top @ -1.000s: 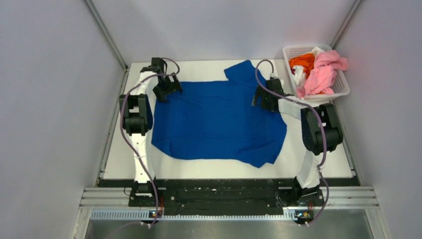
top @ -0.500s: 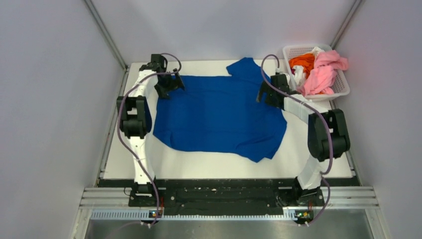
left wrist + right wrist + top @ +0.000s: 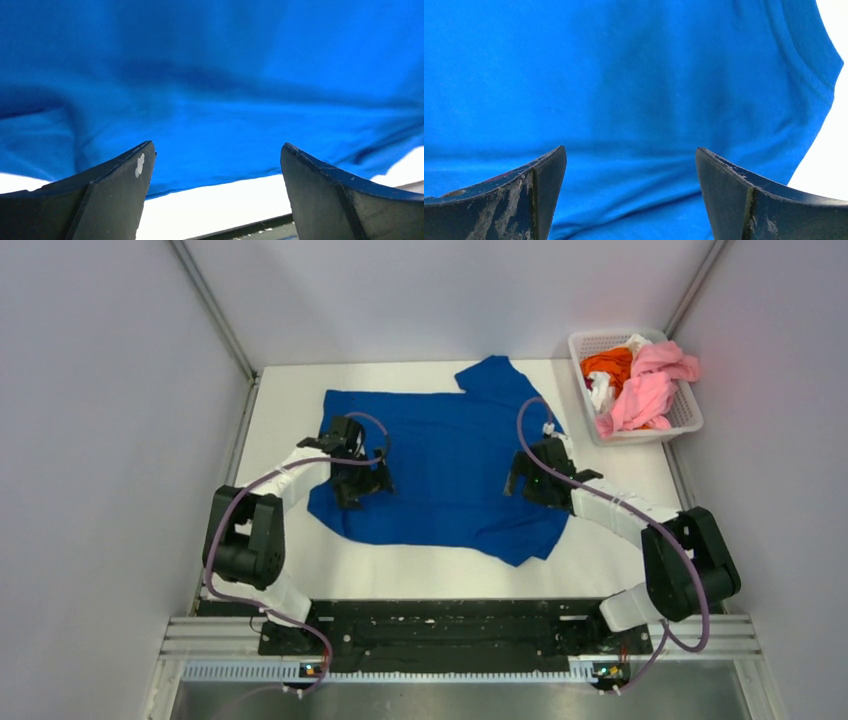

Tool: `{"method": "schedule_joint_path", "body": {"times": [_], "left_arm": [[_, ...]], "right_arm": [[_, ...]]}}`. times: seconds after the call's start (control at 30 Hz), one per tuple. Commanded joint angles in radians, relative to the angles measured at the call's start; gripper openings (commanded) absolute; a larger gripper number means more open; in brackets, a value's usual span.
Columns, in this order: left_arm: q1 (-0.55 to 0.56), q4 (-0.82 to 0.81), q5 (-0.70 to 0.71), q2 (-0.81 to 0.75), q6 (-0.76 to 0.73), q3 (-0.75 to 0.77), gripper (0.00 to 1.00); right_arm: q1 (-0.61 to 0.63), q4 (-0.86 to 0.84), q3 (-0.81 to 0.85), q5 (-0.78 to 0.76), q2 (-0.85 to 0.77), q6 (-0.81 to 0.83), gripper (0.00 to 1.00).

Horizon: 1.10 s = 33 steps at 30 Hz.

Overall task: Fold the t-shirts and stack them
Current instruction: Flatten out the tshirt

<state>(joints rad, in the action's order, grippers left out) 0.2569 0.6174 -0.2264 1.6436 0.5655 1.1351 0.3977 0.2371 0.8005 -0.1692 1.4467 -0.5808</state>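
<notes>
A royal blue t-shirt (image 3: 440, 465) lies spread flat on the white table (image 3: 620, 570), plain side up, one sleeve at the back and one at the near right. No lettering or picture shows. My left gripper (image 3: 362, 490) is open and empty above the shirt's near left part. In the left wrist view blue cloth (image 3: 215, 90) fills the frame, with its edge over white table between the fingers (image 3: 120, 185). My right gripper (image 3: 527, 482) is open and empty above the shirt's right part. The right wrist view shows blue cloth (image 3: 624, 85) and a hemmed edge.
A white lattice basket (image 3: 685, 415) stands at the back right corner. It holds bunched pink (image 3: 645, 385), orange (image 3: 608, 362) and white (image 3: 601, 390) tees. Grey walls close in on both sides. A black rail (image 3: 450, 625) runs along the near edge.
Both grippers have drawn back from the shirt's far edge toward me, still open over its nearer half. The shirt lies flat, shifted slightly toward the back.
</notes>
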Motion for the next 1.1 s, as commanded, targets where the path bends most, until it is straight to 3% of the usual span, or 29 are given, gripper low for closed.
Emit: {"method": "schedule_joint_path", "body": {"times": [0.0, 0.23, 0.43, 0.63, 0.8, 0.93, 1.07], "left_arm": [[-0.015, -0.009, 0.141, -0.069, 0.054, -0.12, 0.99], [-0.034, 0.188, 0.547, -0.181, 0.185, -0.242, 0.99], [-0.079, 0.248, 0.589, -0.326, 0.255, -0.334, 0.99], [-0.079, 0.187, 0.481, -0.459, 0.216, -0.294, 0.99], [-0.078, 0.051, 0.353, -0.474, 0.164, -0.249, 0.99], [-0.077, -0.098, 0.201, -0.424, 0.146, -0.266, 0.99], [-0.077, -0.156, 0.121, -0.352, 0.143, -0.266, 0.99]], "right_arm": [[0.006, -0.021, -0.04, -0.011, -0.025, -0.053, 0.99], [0.007, 0.004, -0.068, -0.056, -0.041, -0.063, 0.99], [0.006, 0.042, -0.072, -0.099, -0.084, -0.073, 0.99], [0.007, 0.145, -0.105, -0.086, -0.206, -0.095, 0.99], [0.007, 0.303, -0.196, -0.085, -0.406, -0.142, 0.97], [0.007, 0.354, -0.272, -0.005, -0.544, -0.151, 0.8], [0.007, 0.273, -0.313, 0.121, -0.571, -0.135, 0.65]]}}
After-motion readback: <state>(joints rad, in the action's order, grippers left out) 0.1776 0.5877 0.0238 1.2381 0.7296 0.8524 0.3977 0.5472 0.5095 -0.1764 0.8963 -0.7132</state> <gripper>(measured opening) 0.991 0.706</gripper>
